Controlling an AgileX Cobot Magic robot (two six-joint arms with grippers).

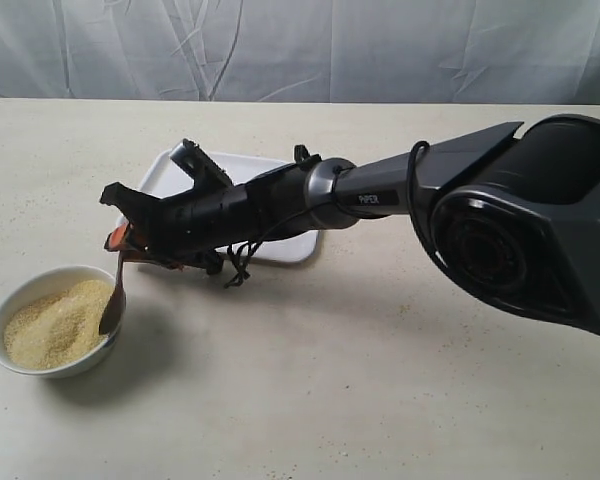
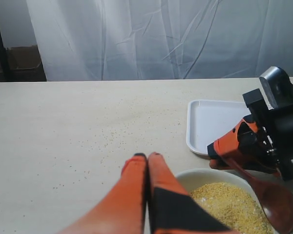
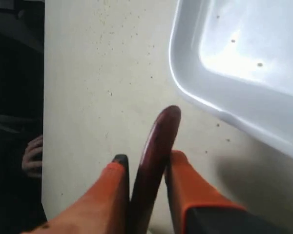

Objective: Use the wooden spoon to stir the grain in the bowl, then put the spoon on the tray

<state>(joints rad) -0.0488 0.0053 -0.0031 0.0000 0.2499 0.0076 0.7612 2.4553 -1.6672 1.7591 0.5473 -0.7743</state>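
Observation:
The small white bowl of pale yellow grain stands at the front left of the table. My right gripper reaches across to it and is shut on the handle of the dark wooden spoon, whose head is over the bowl's right rim. In the right wrist view the spoon handle is pinched between the orange fingers. The left gripper is shut with nothing in it, just beside the bowl. The spoon head is clear of the grain. The white tray lies behind the arm.
The right arm's black body spans the table from the right and covers part of the tray. Loose grains are scattered on the tabletop. A white curtain hangs behind the table.

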